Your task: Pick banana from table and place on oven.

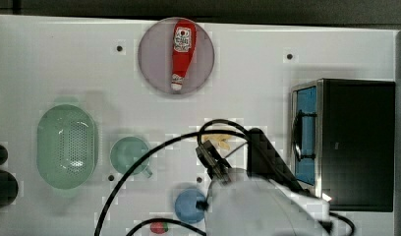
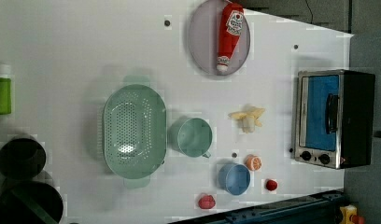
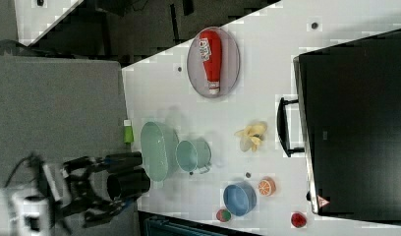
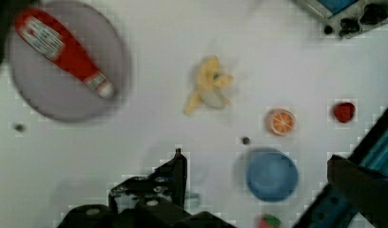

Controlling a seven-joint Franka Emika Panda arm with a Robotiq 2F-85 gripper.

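The gripper (image 4: 258, 166) hangs above the counter (image 2: 62, 56) holding nothing — one dark finger (image 4: 175, 173) and the edge of another (image 4: 358, 183) stand well apart in the wrist view, with the blue bowl (image 4: 271, 175) and bare counter between them.

The banana (image 2: 248, 117) lies on the counter, its flaps splayed, not on the oven (image 2: 335, 119). In the left view it sits at about 9 o'clock from the oven's glass door, apart from it, and at about 6 o'clock from the plate (image 2: 198, 37) that carries the ketchup bottle (image 2: 229, 35). In the top view the arm (image 1: 267, 201) and its cable (image 1: 139, 162) cover part of the banana (image 1: 219, 141). In the right view the banana (image 3: 251, 136) lies just beside the oven's door handle (image 3: 283, 127), at its 9 o'clock.

In the left view the orange slice (image 2: 253, 162) lies at about 6 o'clock from the banana, the blue bowl just beside it, and a strawberry (image 2: 271, 185) nearer the counter's edge. The green cup (image 2: 192, 136) touches or nearly touches the colander (image 2: 132, 130) — I cannot tell which.
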